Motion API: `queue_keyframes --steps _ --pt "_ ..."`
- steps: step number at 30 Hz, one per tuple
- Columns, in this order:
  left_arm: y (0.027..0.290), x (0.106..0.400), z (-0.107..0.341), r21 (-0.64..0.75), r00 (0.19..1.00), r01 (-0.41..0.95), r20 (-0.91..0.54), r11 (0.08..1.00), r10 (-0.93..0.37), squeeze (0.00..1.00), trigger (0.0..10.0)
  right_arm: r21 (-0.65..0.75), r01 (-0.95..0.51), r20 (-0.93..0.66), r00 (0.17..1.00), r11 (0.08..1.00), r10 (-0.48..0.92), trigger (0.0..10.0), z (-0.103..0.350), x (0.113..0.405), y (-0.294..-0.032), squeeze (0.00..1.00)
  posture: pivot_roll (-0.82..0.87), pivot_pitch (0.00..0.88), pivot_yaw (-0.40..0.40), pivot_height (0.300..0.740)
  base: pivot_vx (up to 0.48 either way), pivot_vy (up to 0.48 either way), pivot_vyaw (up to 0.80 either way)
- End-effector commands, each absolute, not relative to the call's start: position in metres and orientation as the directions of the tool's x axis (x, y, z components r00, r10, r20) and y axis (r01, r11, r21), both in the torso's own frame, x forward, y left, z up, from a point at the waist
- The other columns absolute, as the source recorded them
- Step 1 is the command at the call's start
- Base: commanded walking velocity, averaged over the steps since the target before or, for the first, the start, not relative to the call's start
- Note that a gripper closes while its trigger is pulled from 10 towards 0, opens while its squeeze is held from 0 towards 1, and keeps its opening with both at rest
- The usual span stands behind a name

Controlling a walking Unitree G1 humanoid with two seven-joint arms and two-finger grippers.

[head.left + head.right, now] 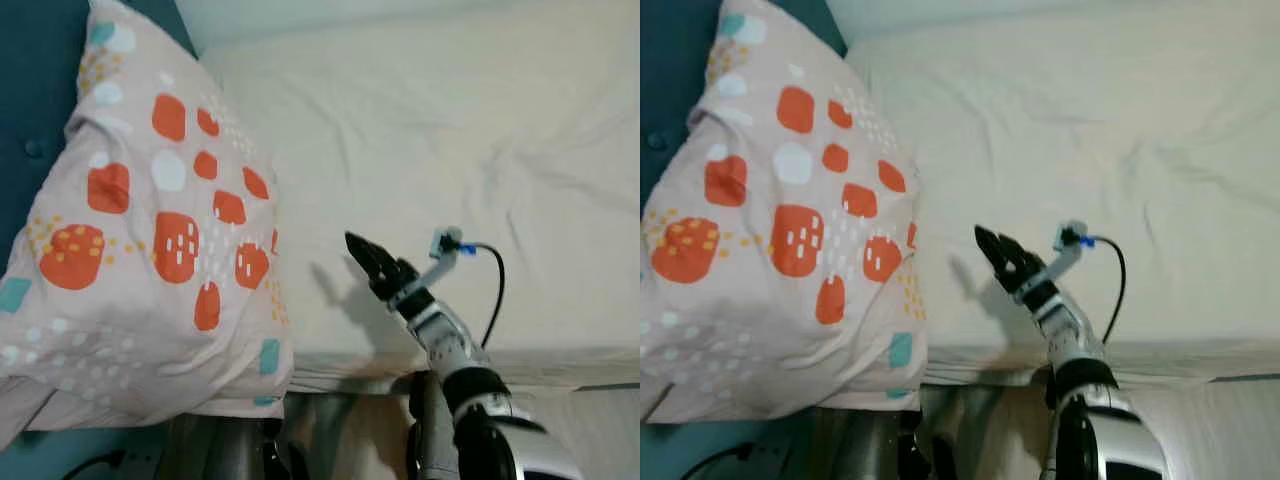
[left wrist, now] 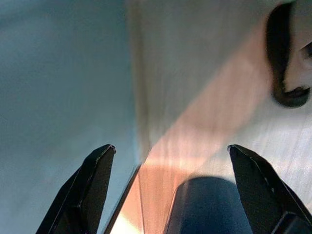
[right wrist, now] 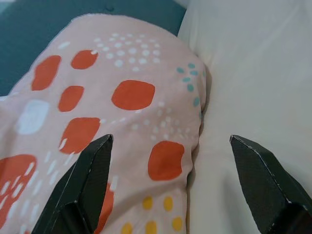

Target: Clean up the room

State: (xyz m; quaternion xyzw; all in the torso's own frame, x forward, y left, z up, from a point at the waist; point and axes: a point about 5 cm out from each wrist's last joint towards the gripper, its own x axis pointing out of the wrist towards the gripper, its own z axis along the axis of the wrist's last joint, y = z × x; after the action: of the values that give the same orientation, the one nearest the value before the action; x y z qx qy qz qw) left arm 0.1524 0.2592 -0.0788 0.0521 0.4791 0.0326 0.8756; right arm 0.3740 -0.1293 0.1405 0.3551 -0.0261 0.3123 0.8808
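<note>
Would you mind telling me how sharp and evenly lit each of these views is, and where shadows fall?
Left eye view: soft but readable; the right gripper throws a shadow on the bed sheet toward the pillow. Right wrist view: the sharpest, evenly lit, with a dark crease where pillow meets sheet. Left wrist view: blurred, with a warm diagonal light band beyond the open left gripper.

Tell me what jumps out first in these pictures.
A big pillow with orange, white and teal blotches lies at the robot's left on the bed, against a teal headboard. The right gripper hovers open over the pale sheet just beside the pillow's edge.
</note>
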Motion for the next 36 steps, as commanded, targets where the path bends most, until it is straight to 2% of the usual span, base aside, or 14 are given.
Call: queue_keyframes --steps 1,8,12,15,19,20,23,26,27,29,32,33,36 --pt "0.272 0.124 -0.085 0.135 0.477 -0.035 -0.868 0.99 0.135 0.0 10.0 0.635 -0.536 0.191 0.807 0.556 0.559 10.0 0.125 0.37 -0.116 0.0 0.19 0.459 0.188 0.569 0.0 0.0 0.0" --pt "0.272 0.111 -0.088 0.132 0.471 -0.037 -0.872 0.991 0.134 0.0 10.0 0.637 -0.553 0.159 0.776 0.537 0.61 10.0 0.126 0.371 -0.099 0.0 0.21 0.497 0.184 0.569 0.0 0.0 0.0" --pt "0.272 0.105 -0.089 0.131 0.466 -0.038 -0.875 0.991 0.133 0.0 10.0 0.639 -0.552 0.144 0.77 0.536 0.622 10.0 0.126 0.371 -0.089 0.0 0.22 0.509 0.184 0.569 0.0 0.0 0.78" --pt "0.273 0.1 -0.09 0.129 0.463 -0.032 -0.877 0.991 0.13 0.0 10.0 0.646 -0.513 0.104 0.793 0.566 0.601 10.0 0.124 0.373 -0.085 0.0 0.23 0.515 0.185 0.569 0.0 0.0 0.77" --pt "0.274 0.095 -0.09 0.136 0.455 -0.024 -0.881 0.99 0.131 0.0 10.0 0.669 -0.474 0.079 0.811 0.572 0.58 10.0 0.122 0.373 -0.084 0.0 0.23 0.524 0.19 0.569 0.0 0.0 0.0" --pt "0.276 0.092 -0.09 0.14 0.453 -0.019 -0.881 0.99 0.133 0.0 10.0 0.684 -0.492 0.119 0.804 0.538 0.583 10.0 0.124 0.373 -0.083 0.0 0.25 0.532 0.196 0.569 0.0 0.0 0.0" --pt "0.278 0.091 -0.089 0.143 0.453 -0.014 -0.882 0.99 0.133 0.0 10.0 0.692 -0.503 0.142 0.798 0.518 0.585 10.0 0.125 0.373 -0.083 0.0 0.25 0.534 0.202 0.569 0.0 0.0 0.0" --pt "0.282 0.09 -0.087 0.151 0.455 0.011 -0.881 0.988 0.13 0.0 10.0 0.731 -0.535 0.221 0.773 0.423 0.595 10.0 0.131 0.373 -0.084 0.0 0.28 0.536 0.22 0.569 0.0 0.0 0.0" --pt "0.287 0.089 -0.084 0.159 0.462 0.022 -0.877 0.987 0.131 0.0 10.0 0.759 -0.555 0.287 0.754 0.34 0.591 10.0 0.138 0.374 -0.083 0.0 0.32 0.54 0.237 0.569 0.0 0.0 0.0" --pt "0.29 0.089 -0.082 0.164 0.467 0.025 -0.874 0.986 0.134 0.0 10.0 0.767 -0.563 0.308 0.743 0.307 0.594 10.0 0.141 0.374 -0.082 0.0 0.33 0.543 0.245 0.569 0.0 0.0 0.0" --pt "0.293 0.088 -0.081 0.169 0.472 0.026 -0.871 0.985 0.137 0.0 10.0 0.766 -0.564 0.29 0.731 0.307 0.618 10.0 0.141 0.374 -0.077 0.0 0.34 0.548 0.25 0.569 0.0 0.0 0.0" --pt "0.297 0.087 -0.078 0.174 0.477 0.027 -0.868 0.984 0.14 0.0 10.0 0.755 -0.557 0.217 0.71 0.346 0.67 10.0 0.136 0.371 -0.066 0.0 0.35 0.553 0.254 0.569 0.0 0.0 0.0" --pt "0.298 0.087 -0.078 0.175 0.478 0.027 -0.867 0.984 0.141 0.0 10.0 0.752 -0.554 0.193 0.704 0.358 0.684 10.0 0.134 0.371 -0.063 0.0 0.35 0.553 0.254 0.569 0.0 0.0 0.0"
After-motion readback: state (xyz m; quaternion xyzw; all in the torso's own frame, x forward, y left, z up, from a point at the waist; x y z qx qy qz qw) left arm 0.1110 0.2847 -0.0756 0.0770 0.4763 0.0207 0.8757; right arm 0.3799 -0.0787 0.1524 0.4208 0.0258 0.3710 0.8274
